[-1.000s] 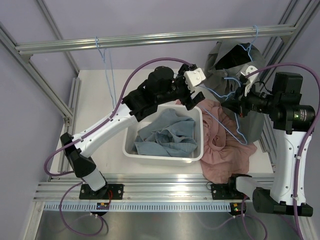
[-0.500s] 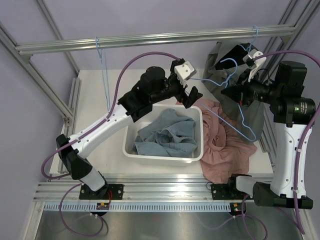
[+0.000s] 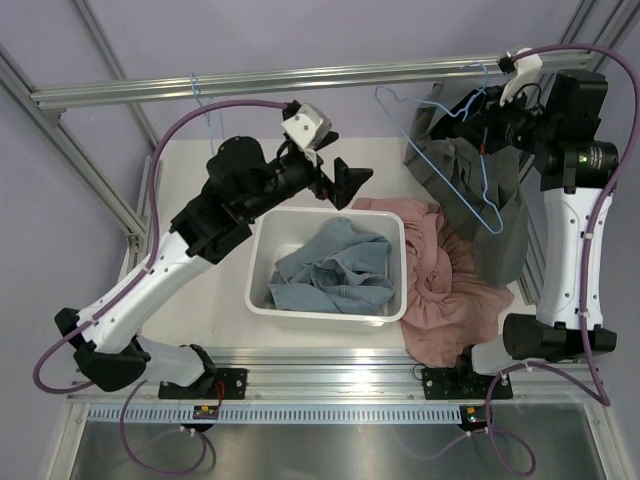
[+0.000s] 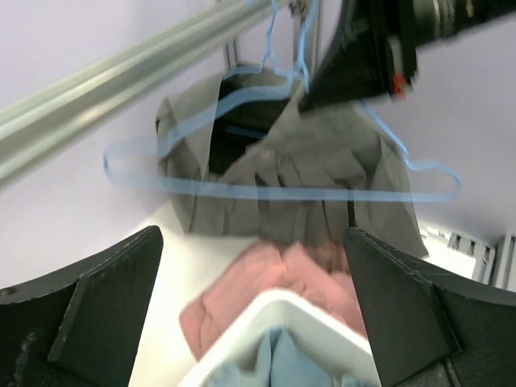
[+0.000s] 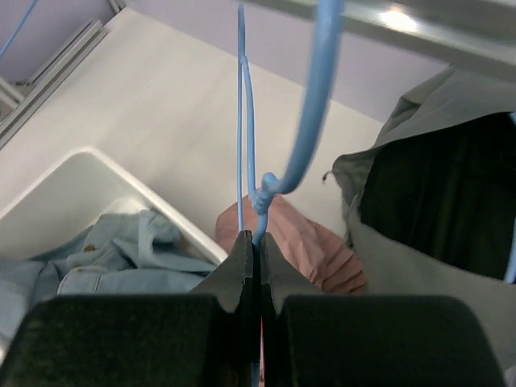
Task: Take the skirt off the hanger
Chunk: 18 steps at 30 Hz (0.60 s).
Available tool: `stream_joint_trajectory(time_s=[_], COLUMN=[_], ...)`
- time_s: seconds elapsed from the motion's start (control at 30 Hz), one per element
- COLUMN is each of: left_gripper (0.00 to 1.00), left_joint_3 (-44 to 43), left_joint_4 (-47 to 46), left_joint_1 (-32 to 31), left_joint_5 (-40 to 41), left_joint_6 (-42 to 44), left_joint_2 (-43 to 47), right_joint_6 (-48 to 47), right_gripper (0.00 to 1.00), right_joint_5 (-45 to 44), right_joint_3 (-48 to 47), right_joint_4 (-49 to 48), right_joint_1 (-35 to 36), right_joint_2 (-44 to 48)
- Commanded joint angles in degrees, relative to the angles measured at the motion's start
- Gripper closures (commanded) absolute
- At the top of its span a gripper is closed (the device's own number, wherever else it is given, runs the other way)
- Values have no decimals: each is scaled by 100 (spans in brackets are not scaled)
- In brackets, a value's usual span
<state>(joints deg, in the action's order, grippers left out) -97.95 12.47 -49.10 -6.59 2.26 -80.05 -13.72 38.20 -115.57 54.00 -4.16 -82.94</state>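
pink skirt (image 3: 450,290), light blue hanger (image 5: 318,81), white bin (image 3: 322,314), blue denim (image 3: 335,270), grey garment (image 3: 445,165)

Open tabletop (image 3: 215,300) left of bin (image 3: 325,316), rail (image 3: 300,78) overhead, skirt (image 3: 450,300) heaped right

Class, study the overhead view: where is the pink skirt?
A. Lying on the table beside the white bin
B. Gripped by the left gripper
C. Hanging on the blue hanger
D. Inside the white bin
A: the pink skirt lies crumpled on the table beside the white bin, while the blue hanger in the right gripper is bare and the left gripper is open and empty.
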Motion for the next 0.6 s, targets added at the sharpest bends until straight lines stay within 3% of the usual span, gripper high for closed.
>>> stream_joint_trajectory(time_s=[0.0, 0.27, 0.57], left_gripper=[1, 1, 1], left_joint_3=[661, 2428, 2887], left_joint_4=[-51, -140, 98], left_joint_1=[6, -12, -29], left_joint_5=[465, 957, 984], left_joint_6=[-200, -1043, -1386], left_joint_2=[726, 2194, 2485], right_joint_6=[430, 633, 361], right_gripper=[100, 100, 100], right_joint_5=[-409, -945, -1499], right_joint_3=[-615, -1583, -1319], right_joint_4=[-495, -355, -311], right_joint_1=[30, 275, 1119], right_joint_2=[-362, -1260, -1436])
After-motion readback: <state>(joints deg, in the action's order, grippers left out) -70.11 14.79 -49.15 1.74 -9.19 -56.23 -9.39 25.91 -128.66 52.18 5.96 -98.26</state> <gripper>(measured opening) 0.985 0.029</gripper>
